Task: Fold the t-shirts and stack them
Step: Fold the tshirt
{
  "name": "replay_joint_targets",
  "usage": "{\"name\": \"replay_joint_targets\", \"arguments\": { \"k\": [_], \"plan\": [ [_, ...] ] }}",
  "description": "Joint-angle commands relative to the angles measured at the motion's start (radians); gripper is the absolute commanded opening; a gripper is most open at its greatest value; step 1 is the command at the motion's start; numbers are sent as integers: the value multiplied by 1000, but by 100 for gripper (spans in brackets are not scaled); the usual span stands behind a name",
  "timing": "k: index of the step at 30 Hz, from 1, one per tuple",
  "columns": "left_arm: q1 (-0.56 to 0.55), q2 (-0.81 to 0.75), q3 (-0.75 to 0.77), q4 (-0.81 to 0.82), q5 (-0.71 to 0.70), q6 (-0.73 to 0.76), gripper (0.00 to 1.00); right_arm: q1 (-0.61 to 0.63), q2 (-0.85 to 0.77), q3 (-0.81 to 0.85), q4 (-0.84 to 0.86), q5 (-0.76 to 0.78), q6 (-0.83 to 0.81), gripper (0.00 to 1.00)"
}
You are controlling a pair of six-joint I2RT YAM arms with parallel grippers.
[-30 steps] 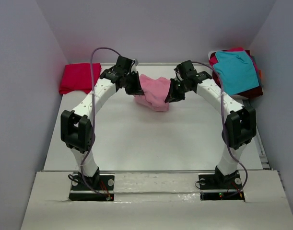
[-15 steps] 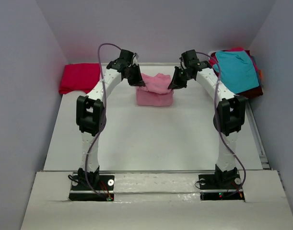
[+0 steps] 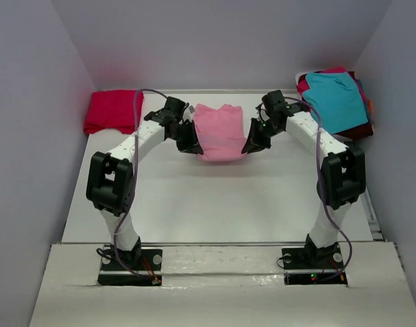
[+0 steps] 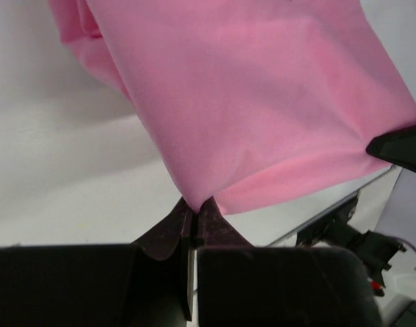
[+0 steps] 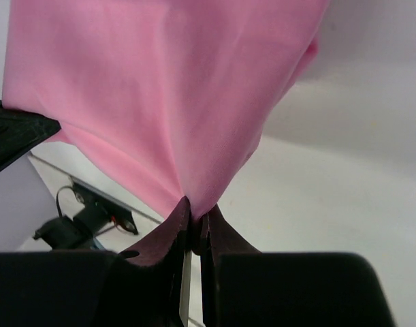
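Observation:
A light pink t-shirt [image 3: 220, 131] hangs stretched between both arms above the far middle of the table. My left gripper [image 3: 189, 145] is shut on its near left corner [image 4: 194, 202]. My right gripper [image 3: 251, 146] is shut on its near right corner [image 5: 194, 208]. The cloth [image 4: 248, 102] fans away from each pair of jaws, and its far end with the sleeves rests toward the back of the table. A crimson red t-shirt [image 3: 112, 110] lies folded at the far left. A teal t-shirt [image 3: 337, 100] tops a pile with a maroon one [image 3: 357, 131] at the far right.
Grey walls close in the white table [image 3: 214, 204] on the left, back and right. A metal rail [image 3: 221, 243] runs along the near edge by the arm bases. The pile at the far right lies close to the right arm's elbow [image 3: 341, 174].
Both grippers have pulled the pink t-shirt's near corners toward the front and a little lower, drawing the bunched cloth out. Both stayed shut.

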Motion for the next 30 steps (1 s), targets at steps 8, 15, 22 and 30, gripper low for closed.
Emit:
{"name": "replay_joint_targets", "arguments": {
  "k": [8, 15, 22, 30],
  "plan": [
    [-180, -350, -364, 2, 57, -54, 6, 106, -301, -347, -88, -120, -46, 7],
    [-279, -498, -528, 1, 71, -164, 6, 172, -396, -514, -86, -140, -15, 7],
    [-310, -600, -554, -36, 72, -224, 6, 194, -479, -587, -92, -151, 15, 7],
    [-310, -526, -398, -56, -9, -169, 6, 194, -462, -466, -60, -49, 61, 7]
  ]
}}
